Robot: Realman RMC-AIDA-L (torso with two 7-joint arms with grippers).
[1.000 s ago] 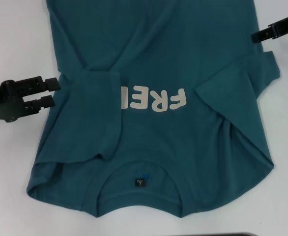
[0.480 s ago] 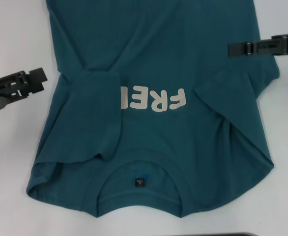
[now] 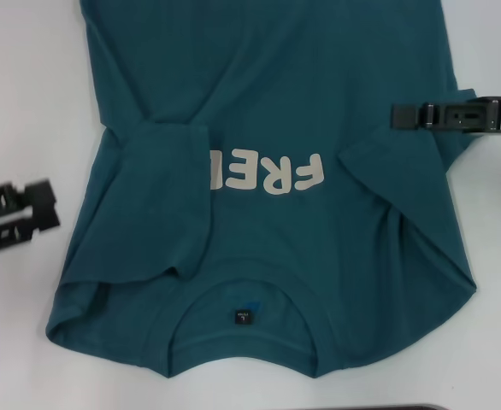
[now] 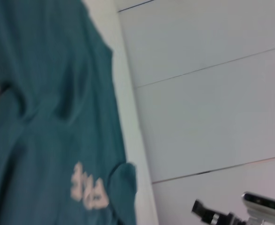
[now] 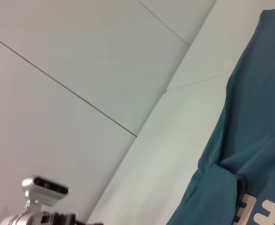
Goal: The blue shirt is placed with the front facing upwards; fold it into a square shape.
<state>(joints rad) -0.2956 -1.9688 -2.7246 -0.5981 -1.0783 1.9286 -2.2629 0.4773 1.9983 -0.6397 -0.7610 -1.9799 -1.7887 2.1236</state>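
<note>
**Both sleeves folded in, grippers at the shirt's sides**

The shirt (image 3: 276, 171) lies front up on the white table (image 3: 28, 85), collar nearest the robot, its body running off the far edge of the head view. Both sleeves are folded inward; the left one covers the end of the pale lettering (image 3: 268, 173). Bare table borders the shirt on the left and right, with a narrower strip near the collar hem.

The left gripper (image 3: 50, 209) sits on open table, apart from the shirt's left edge, fingers pointing toward it, jaws widely parted and empty. The right gripper (image 3: 396, 115) reaches level over the right edge above the folded sleeve; whether its fingers are parted cannot be told.
</note>
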